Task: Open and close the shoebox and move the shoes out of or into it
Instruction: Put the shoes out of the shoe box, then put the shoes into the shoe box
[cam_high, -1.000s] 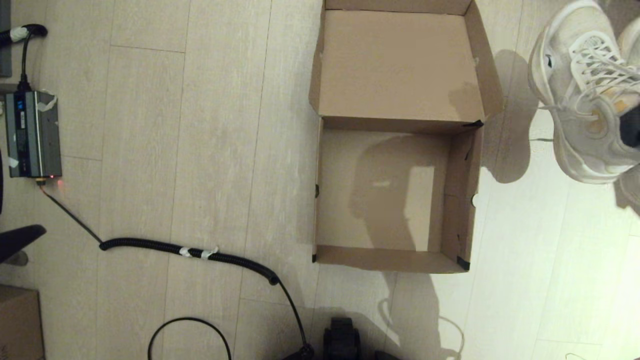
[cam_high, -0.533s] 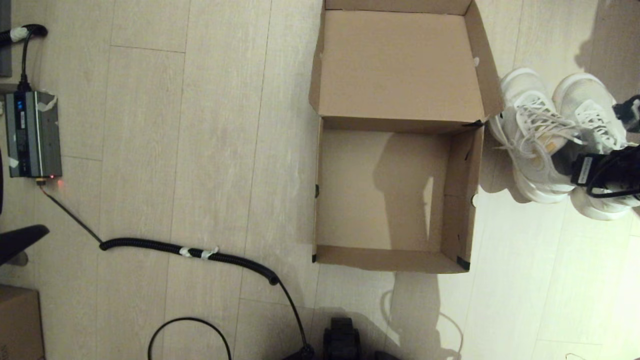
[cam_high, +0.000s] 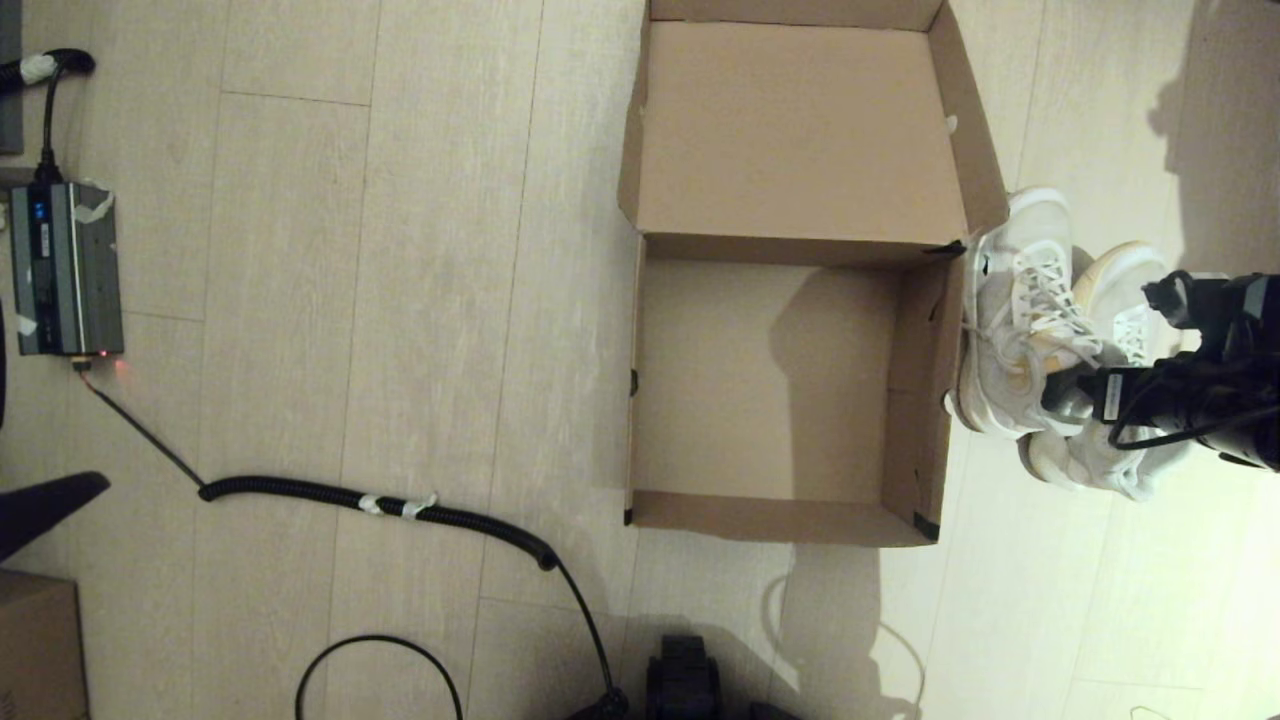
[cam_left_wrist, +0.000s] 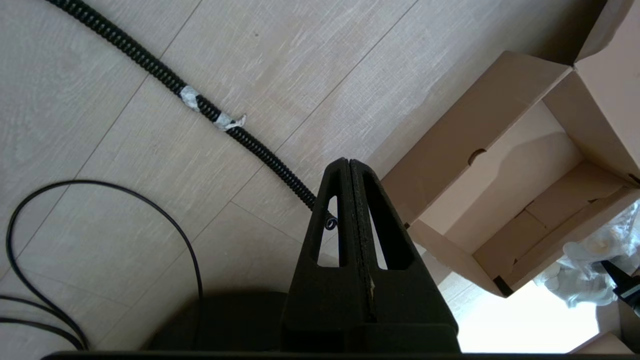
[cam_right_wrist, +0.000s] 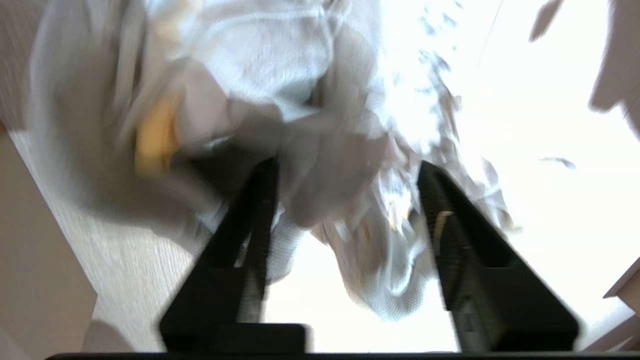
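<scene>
The shoebox stands open on the floor, its lid folded back flat and its inside bare. The shoes, two white sneakers, are right of the box; the nearer one leans tilted against the box's right wall. My right gripper reaches in from the right at their heel openings. In the right wrist view its fingers straddle the bunched collars of the shoes, gripper shut on them. My left gripper is shut and empty, parked high, well left of the shoebox.
A coiled black cable crosses the floor left of the box toward a grey power unit. A thin cable loop lies at the front. A small plain carton's corner shows at the bottom left.
The shoes came down from high at the right, then shifted left with my right gripper until one tilted against the box's right wall. The left arm stayed still.
</scene>
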